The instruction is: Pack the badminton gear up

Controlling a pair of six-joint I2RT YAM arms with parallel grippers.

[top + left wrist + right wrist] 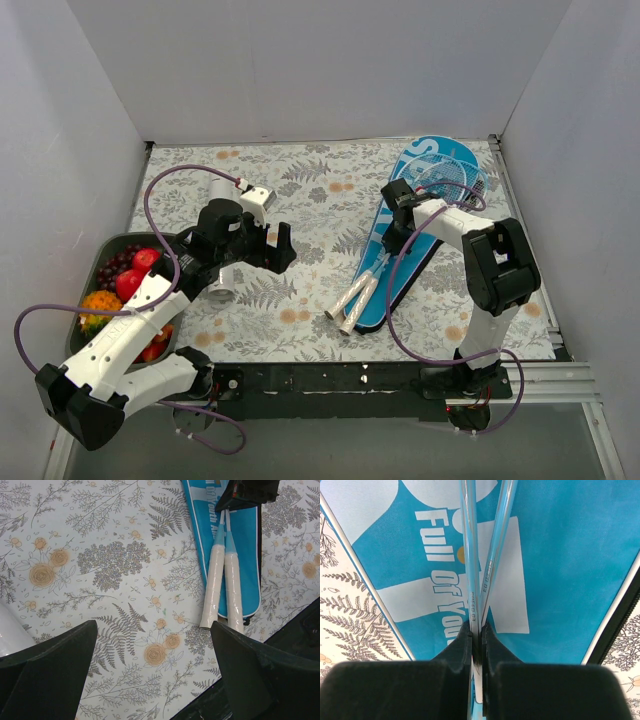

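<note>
right gripper (476, 634) pinches 1, maybe 2, racket shafts (469, 555) over blue cover (565, 565).

Two light-blue rackets (358, 295) lie side by side on the long blue cover (412, 163) at right. Their heads point far and their silvery handles overhang its near-left end. The right claw (477, 632) pinches their shafts. A white tube (217, 187) lies at left.

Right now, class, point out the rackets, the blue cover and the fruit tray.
rackets (215, 587): left wrist view, on a silvery handle.
blue cover (249, 565): left wrist view, bare blue cloth.
fruit tray (108, 245): top view, dark far rim.
</note>
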